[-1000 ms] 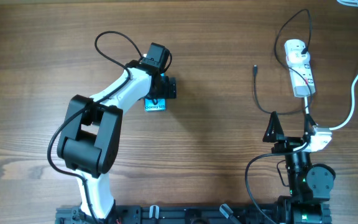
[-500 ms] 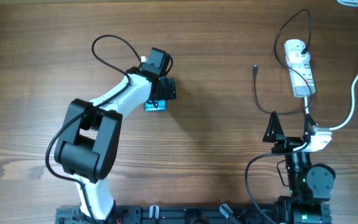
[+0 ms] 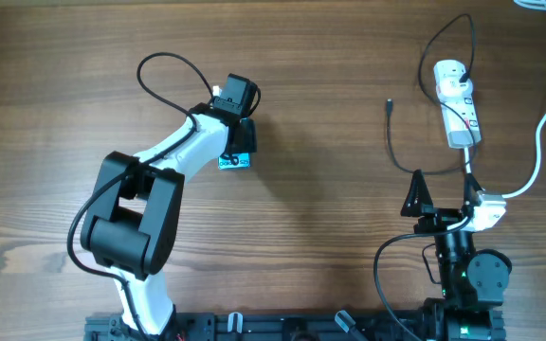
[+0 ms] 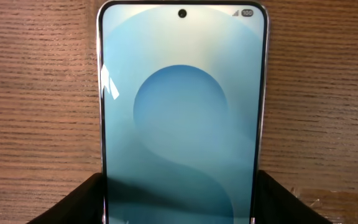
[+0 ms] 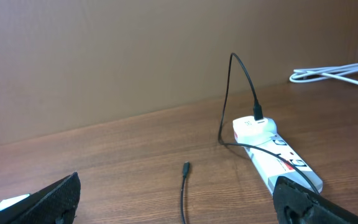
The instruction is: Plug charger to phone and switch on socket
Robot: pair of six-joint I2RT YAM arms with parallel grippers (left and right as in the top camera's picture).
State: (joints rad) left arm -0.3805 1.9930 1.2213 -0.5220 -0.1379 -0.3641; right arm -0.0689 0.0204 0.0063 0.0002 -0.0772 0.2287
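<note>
Left gripper (image 4: pixel 179 202) grips the phone (image 4: pixel 179 106) by both long edges. It lies flat, screen up, far left of the socket (image 3: pixel 457 104), long axis pointing away from the fingers, "100" readable at its far corner. Right gripper (image 5: pixel 179 202) gapes wide and empty near the socket, and the charger (image 5: pixel 184 186) tip lies left of the socket.

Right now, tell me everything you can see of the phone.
The phone lies flat, screen up, on the wooden table. It is a rectangle with rounded corners, a thin bezel, a lit teal-blue wallpaper with rounded shapes and a punch-hole camera. The left gripper straddles its lower end, one dark finger at each long edge; contact unclear.
</note>
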